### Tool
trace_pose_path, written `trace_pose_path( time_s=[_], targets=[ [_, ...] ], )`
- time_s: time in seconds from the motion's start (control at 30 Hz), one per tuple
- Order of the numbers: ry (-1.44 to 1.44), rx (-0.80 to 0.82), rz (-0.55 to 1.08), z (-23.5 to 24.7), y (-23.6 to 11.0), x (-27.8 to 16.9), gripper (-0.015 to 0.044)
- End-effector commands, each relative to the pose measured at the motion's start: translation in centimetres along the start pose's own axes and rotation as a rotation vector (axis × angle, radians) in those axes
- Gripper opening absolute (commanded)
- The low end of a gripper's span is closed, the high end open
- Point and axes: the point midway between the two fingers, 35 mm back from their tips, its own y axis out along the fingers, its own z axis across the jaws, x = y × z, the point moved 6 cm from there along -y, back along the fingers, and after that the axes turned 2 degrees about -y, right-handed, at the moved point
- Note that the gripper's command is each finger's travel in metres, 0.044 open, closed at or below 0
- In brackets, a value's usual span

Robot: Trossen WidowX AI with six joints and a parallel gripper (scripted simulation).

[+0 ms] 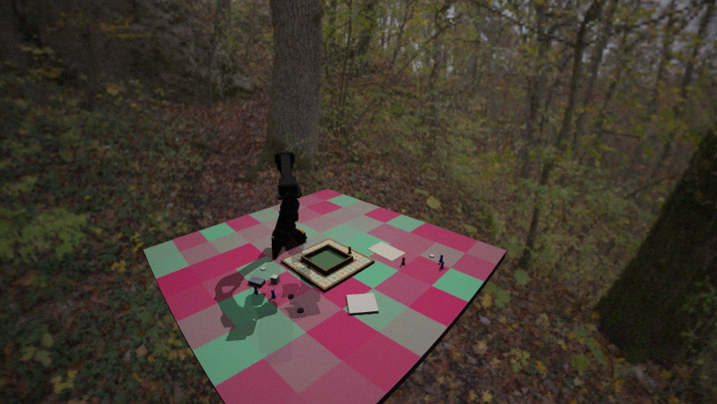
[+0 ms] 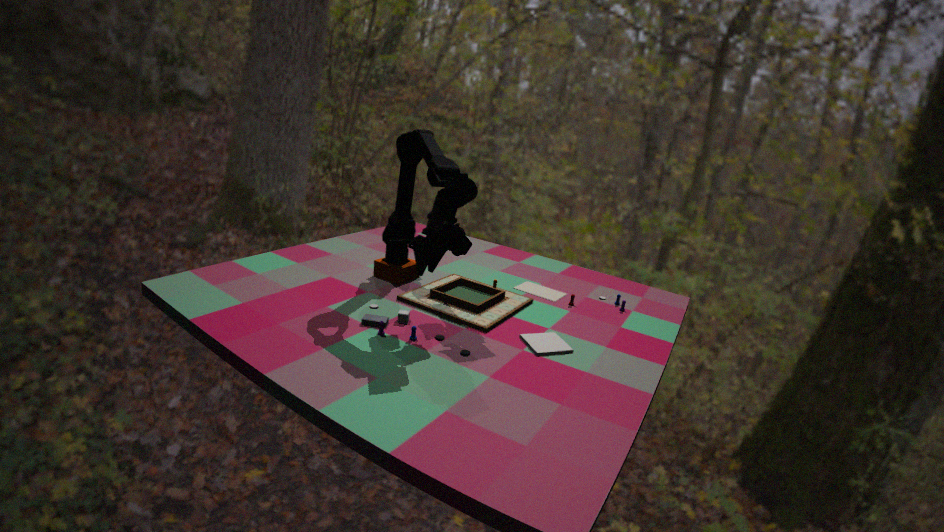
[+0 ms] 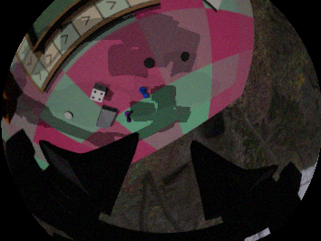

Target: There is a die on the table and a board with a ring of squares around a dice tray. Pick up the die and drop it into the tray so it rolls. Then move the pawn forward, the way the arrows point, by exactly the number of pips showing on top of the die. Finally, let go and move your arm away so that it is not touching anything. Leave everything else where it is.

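The white die (image 1: 274, 279) (image 2: 403, 317) (image 3: 98, 93) lies on the table beside the grey block; a face with what look like four pips shows in the wrist view. The board (image 1: 362, 261) (image 2: 512, 307) (image 3: 86, 20) carries arrowed squares around the green-floored tray (image 1: 327, 259) (image 2: 466, 294), which holds no die. A small orange-brown pawn (image 1: 349, 250) (image 2: 495, 284) stands on the board's far side. My gripper (image 2: 427, 268) (image 3: 165, 140) is partly open and empty, pointing down above the table near the die.
A grey block (image 1: 257, 282) (image 3: 106, 116), purple pawn (image 1: 256, 289) (image 3: 129, 116) and blue pawn (image 1: 273, 294) (image 3: 143, 91) stand near the die. Two black discs lie beyond. A white tile (image 1: 361, 304), cream card (image 1: 386, 250), dark red pawn (image 1: 402, 261) and two blue pawns are right of the board.
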Motion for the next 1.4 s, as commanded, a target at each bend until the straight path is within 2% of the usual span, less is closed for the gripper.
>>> trace_pose_path(
  time_s=[0.0,0.1,0.17,0.53,1.37],
  targets=[
    [0.216,0.315,-0.171,4.0,4.8,-1.6,0.0275],
    [0.387,0.517,-0.269,6.8,6.7,-2.2,0.0275],
    [0.432,0.566,-0.291,7.5,6.9,-2.2,0.0275],
    [0.432,0.567,-0.291,7.5,6.7,-1.9,0.0275],
    [0.432,0.567,-0.291,9.4,10.1,-0.4,0.0275]
  ],
)
